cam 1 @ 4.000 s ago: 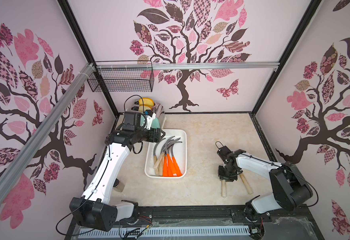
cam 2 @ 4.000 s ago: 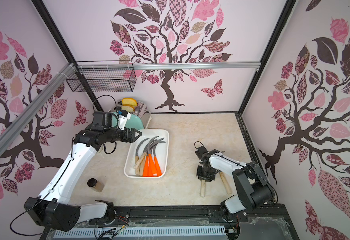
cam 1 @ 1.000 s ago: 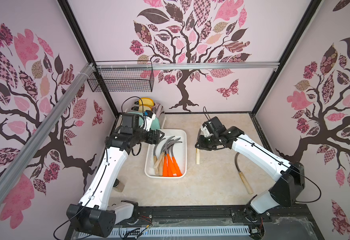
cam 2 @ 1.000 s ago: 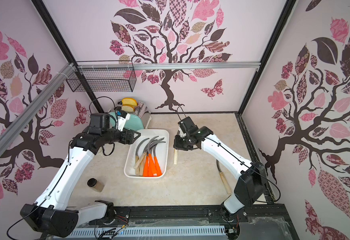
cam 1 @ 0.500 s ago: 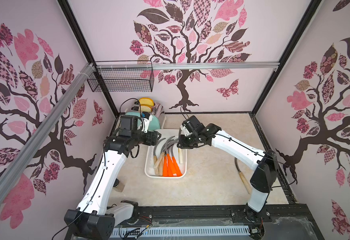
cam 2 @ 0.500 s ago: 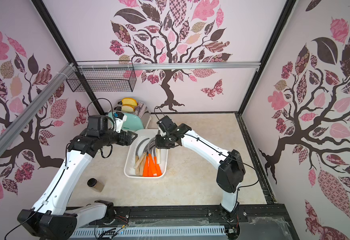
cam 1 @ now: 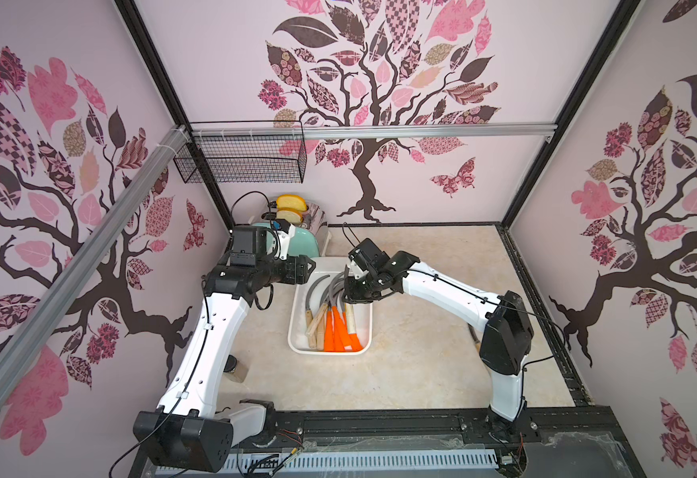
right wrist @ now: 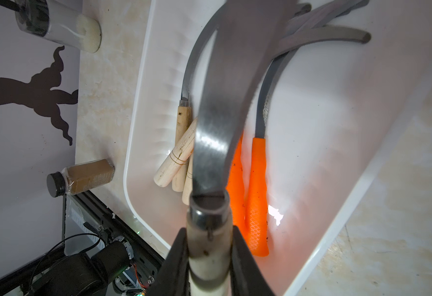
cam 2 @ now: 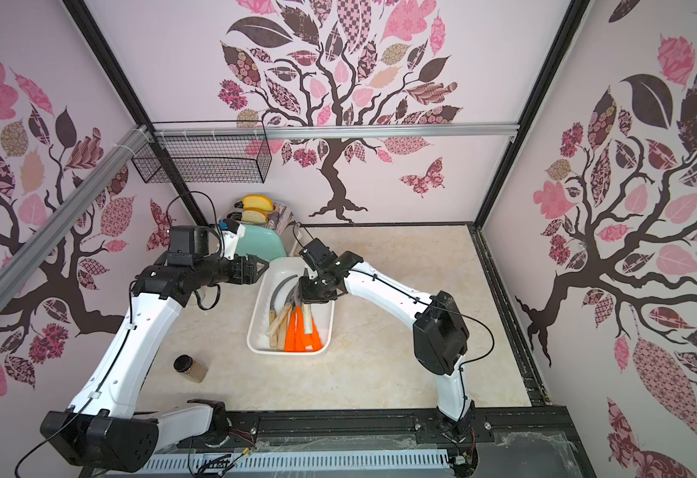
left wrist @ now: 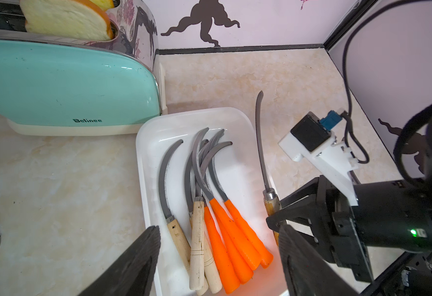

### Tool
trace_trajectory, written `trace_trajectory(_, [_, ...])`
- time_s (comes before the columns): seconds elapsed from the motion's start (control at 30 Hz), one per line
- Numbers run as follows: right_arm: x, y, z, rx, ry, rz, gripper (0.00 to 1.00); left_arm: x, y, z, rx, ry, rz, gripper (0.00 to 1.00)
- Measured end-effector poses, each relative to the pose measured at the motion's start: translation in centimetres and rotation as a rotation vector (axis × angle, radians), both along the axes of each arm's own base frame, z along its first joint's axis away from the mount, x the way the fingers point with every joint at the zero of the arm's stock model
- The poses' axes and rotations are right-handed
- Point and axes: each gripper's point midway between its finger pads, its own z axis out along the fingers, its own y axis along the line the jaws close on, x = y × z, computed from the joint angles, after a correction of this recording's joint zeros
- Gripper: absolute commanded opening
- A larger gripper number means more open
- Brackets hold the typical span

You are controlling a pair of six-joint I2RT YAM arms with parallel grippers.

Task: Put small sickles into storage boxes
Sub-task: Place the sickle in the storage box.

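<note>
Carried over from the table (cam 1: pixel 421 364) — right gripper (right wrist: pixel 207 243) now above tray (right wrist: pixel 325 115), clamped on sickle (right wrist: pixel 214 115), blade over those already inside; release next. Left gripper (cam 1: pixel 306 270) apart, empty, beside tray.

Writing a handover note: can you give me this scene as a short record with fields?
Right claw: shut on wooden-handled sickle, over tray
Left claw: open, empty, by tray's far end
In tray: sickles, orange and wooden handles, handles toward robot base
Nearby: toaster, jar
</note>
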Motion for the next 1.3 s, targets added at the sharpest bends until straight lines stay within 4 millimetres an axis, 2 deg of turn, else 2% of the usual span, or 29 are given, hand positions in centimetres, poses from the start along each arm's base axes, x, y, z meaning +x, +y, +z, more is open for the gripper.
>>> trace_trajectory(0.23, [0.1,0.2,-1.4,-0.023,0.008,0.016,0.0,-0.2,-0.3,0.1,-0.011,0.001,-0.018,0.77])
trace_trajectory(0.37, [0.3,0.4,-1.5,-0.023,0.006,0.023,0.0,-0.3,-0.4,0.3,-0.01,-0.002,-0.027,0.76])
trace_trajectory(0.6, [0.7,1.0,-0.8,-0.007,-0.007,0.033,0.0,-0.7,-0.3,1.3,-0.004,-0.028,-0.034,0.76])
trace_trajectory(0.87, [1.0,1.5,-2.5,-0.026,0.019,0.044,0.0,-0.7,-0.4,3.0,-0.004,-0.069,-0.038,0.77])
trace_trajectory(1.3, [1.2,2.0,-3.2,-0.029,0.03,0.052,0.0,-1.0,-0.4,3.0,-0.006,-0.065,-0.04,0.77])
